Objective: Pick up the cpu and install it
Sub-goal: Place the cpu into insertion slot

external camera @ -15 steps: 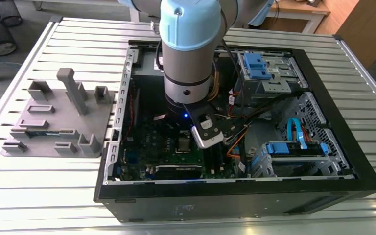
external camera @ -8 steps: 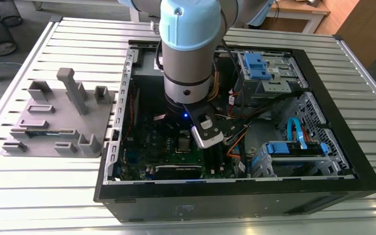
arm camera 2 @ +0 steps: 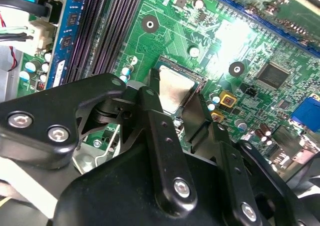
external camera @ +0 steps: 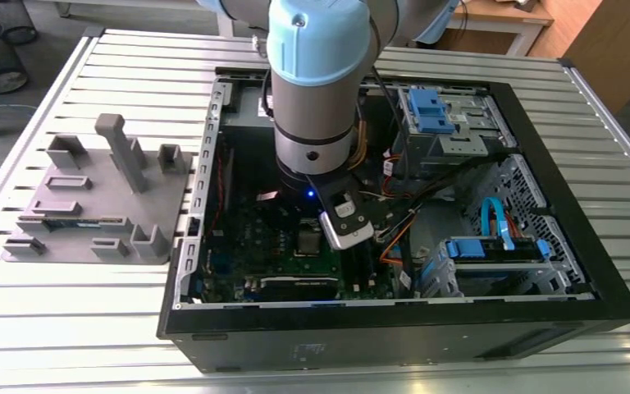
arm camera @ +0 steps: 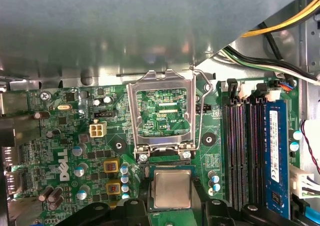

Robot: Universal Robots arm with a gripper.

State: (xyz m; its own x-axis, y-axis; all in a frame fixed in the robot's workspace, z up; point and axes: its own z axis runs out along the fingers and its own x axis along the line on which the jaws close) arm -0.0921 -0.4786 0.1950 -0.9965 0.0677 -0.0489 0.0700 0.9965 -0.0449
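Claw (arm camera 2: 173, 90) was clamped on the cpu (arm camera: 171, 188), its fingers (arm camera 2: 150, 100) set against two opposite edges of the silvery chip, which appeared to sit within the frame of the socket (arm camera 2: 181, 65) on the green board. Seating looked to be the step in hand, and close to done by my reckoning. It called for the chip to lie flat and square in the socket before the grip was eased, with no sideways drag across the contacts.

Just beside the socket, the load plate (arm camera: 132, 116) stood hinged open with its wire lever (arm camera: 199, 116) raised, both clear of the chip. Small capacitors (arm camera: 214, 178) crowded one side of the socket. The memory slots (arm camera: 240, 151) and a blue stick (arm camera: 276, 151) ran a little beyond them, so room for the fingers to spread looked tight there.

Farther from the socket, loose cables (external camera: 403, 217) and the walls of the case (external camera: 403, 320) hemmed the arm (external camera: 315, 98); straight up was open. Well away from the socket, the grey tray (external camera: 85, 205) sat on the desk (external camera: 107, 328).
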